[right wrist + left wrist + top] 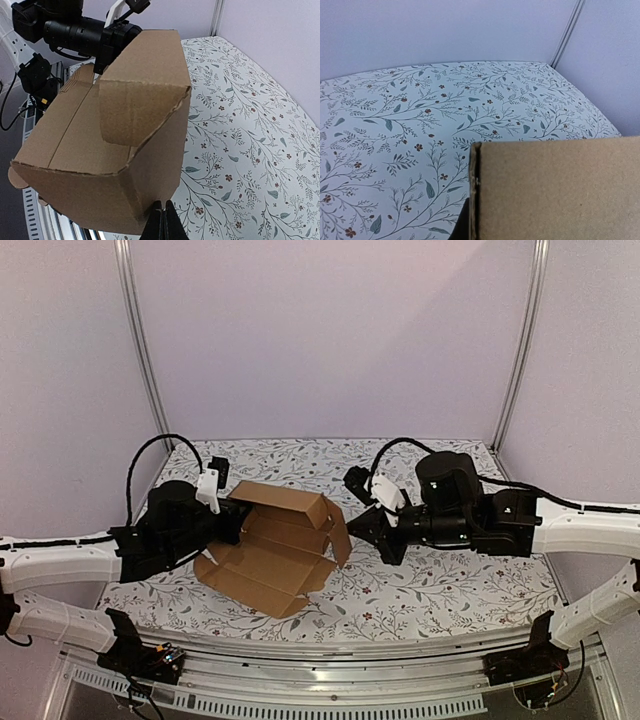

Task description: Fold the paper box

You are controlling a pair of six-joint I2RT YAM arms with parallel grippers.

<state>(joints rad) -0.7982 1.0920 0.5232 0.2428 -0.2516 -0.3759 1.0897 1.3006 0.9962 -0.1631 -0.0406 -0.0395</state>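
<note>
The paper box [275, 550] is a brown cardboard sheet, partly folded, held up above the table by my left gripper with its back wall and side flaps raised. My left gripper [238, 518] is shut on the box's back-left wall. In the left wrist view that wall [555, 190] fills the lower right, and one dark finger [461, 227] shows beside its edge. My right gripper [162, 225] is shut with nothing between its fingers. Its tips sit at the lower corner of the right side flap [165, 150]; in the top view the right gripper [358, 528] is just right of that flap.
The table has a floral cloth [440, 580], with pale walls and metal posts [522, 340] round it. The left arm [75, 30] shows at the top of the right wrist view, above the box. A metal rail [330, 660] runs along the near edge.
</note>
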